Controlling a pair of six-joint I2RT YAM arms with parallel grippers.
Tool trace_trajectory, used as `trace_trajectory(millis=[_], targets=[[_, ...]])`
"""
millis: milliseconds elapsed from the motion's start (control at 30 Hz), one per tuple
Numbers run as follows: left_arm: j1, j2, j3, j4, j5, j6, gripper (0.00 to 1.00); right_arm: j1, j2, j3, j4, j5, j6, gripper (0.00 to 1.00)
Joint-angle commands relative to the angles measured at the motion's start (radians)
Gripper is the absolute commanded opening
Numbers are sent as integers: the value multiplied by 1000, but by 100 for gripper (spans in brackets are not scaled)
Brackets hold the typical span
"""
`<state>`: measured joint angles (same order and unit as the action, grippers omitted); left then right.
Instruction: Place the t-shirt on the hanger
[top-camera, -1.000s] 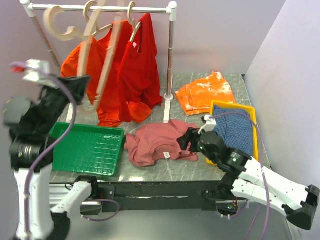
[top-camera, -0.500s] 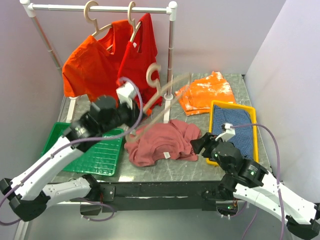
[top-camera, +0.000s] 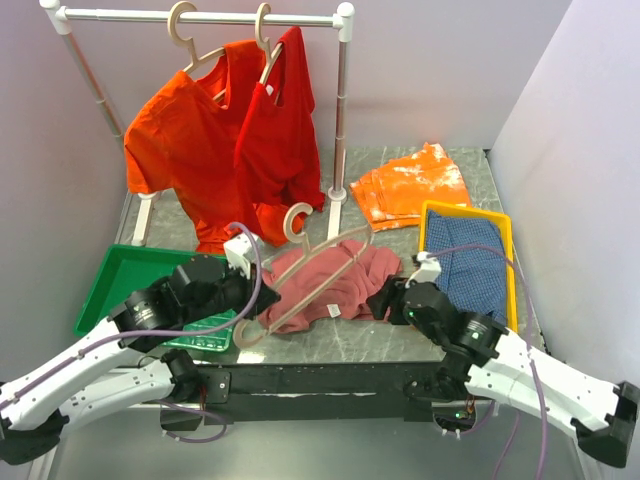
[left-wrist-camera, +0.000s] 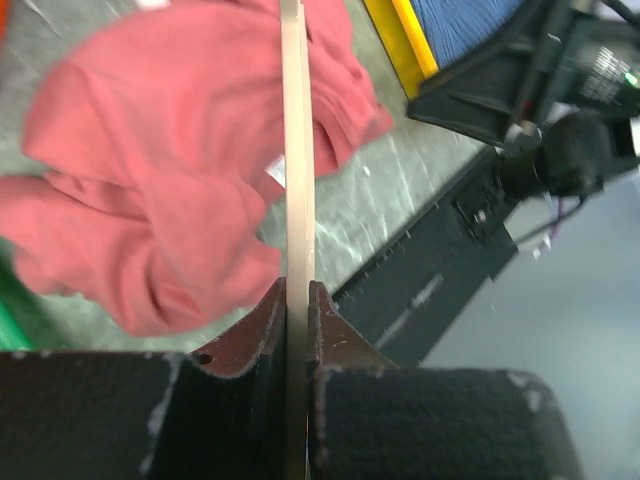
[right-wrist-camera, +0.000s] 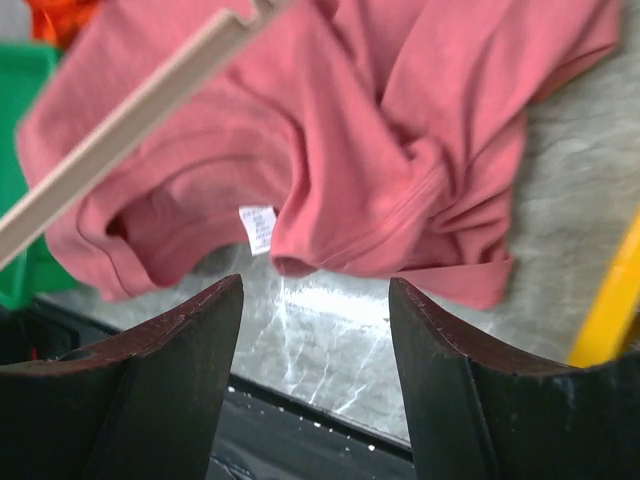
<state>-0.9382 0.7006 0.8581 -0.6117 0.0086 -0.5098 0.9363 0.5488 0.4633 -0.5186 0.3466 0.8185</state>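
While my left gripper (left-wrist-camera: 297, 300) is clamped tight on one end of the hanger (top-camera: 318, 268), its pale bar runs out above the t-shirt (top-camera: 340, 290), with the hook toward twelve o'clock in the overhead view. The t-shirt lies crumpled on the table (top-camera: 340, 338) near its six o'clock edge, white neck label (right-wrist-camera: 258, 228) showing. My right gripper (right-wrist-camera: 315, 300) sits at the shirt's four o'clock, fingers spread apart around nothing, just short of the cloth. At nine o'clock stands a green tray (top-camera: 125, 270), at three a yellow tray (top-camera: 507, 240).
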Motion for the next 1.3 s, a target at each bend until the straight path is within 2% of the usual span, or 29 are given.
trace_trajectory(millis=[0,267,367,567,667,833,1000,1100,1267], targets=[[-54,-12,-2,0,-62,-67,1,36,98,21,72,-21,-2,67],[-86,-67,-80,10,-108,-161,1,137,132,-21,115,-8,28,67],[-93,-67,-76,-9,-81,-161,1,168,169,-3,118,55,36,67],[-106,-122,-2,-85,-153,-187,1,188,235,72,106,140,15,65],[-106,-125,51,-117,-141,-190,1,220,309,95,112,161,5,63],[-106,-111,140,-290,-128,-188,1,326,434,144,131,204,21,60],[-106,-128,182,-361,-111,-199,1,328,560,202,20,272,85,63],[-106,-105,203,-398,-101,-184,1,320,623,222,20,298,73,65],[-106,-58,255,-448,-110,-145,1,210,665,200,60,258,45,63]])
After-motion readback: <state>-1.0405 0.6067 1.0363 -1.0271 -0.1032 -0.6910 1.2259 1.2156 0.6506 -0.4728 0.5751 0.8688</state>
